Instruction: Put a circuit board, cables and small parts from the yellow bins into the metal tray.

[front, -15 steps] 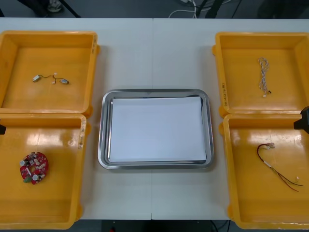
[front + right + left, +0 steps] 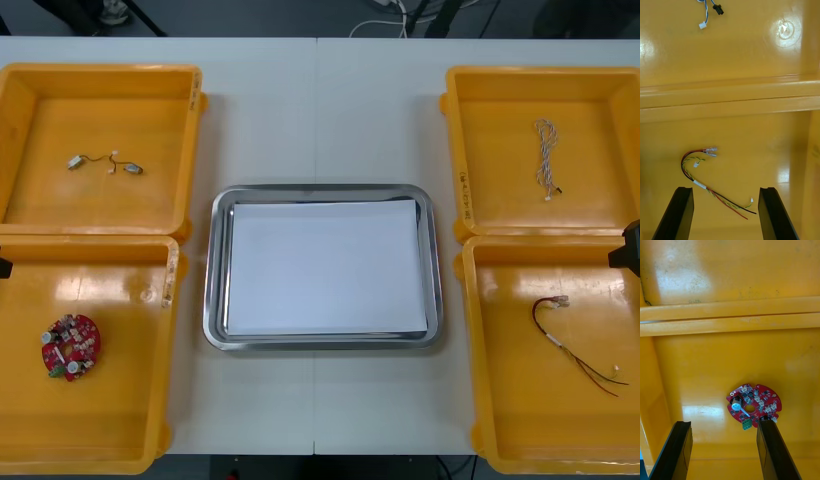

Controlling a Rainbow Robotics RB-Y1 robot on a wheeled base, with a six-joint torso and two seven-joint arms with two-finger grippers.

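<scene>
Left gripper [image 2: 724,423] and right gripper [image 2: 725,189], each hanging over its own near bin; the tray [image 2: 215,270] between the bins is white inside and holds none of the task's things. We see both pairs of fingers spread wide, with nothing held.

The board [image 2: 754,405] lies flat on the floor of the left near bin [image 2: 120,400], just ahead of the left gripper and off its centre line. Its edge lines up with one fingertip [image 2: 766,435], while the other finger stands well apart from it. Being round, it offers no long axis.

The red-yellow cable [image 2: 703,172] lies in the right near bin [image 2: 520,400], within the right gripper's gap. Its long run slants across that gap, from a hooked connector end ahead of one finger to loose ends near the other.

We judge that each item falls to the arm above it. The board would call for a small sideways shift to centre it. The cable could be pinched across its slanting middle.
</scene>
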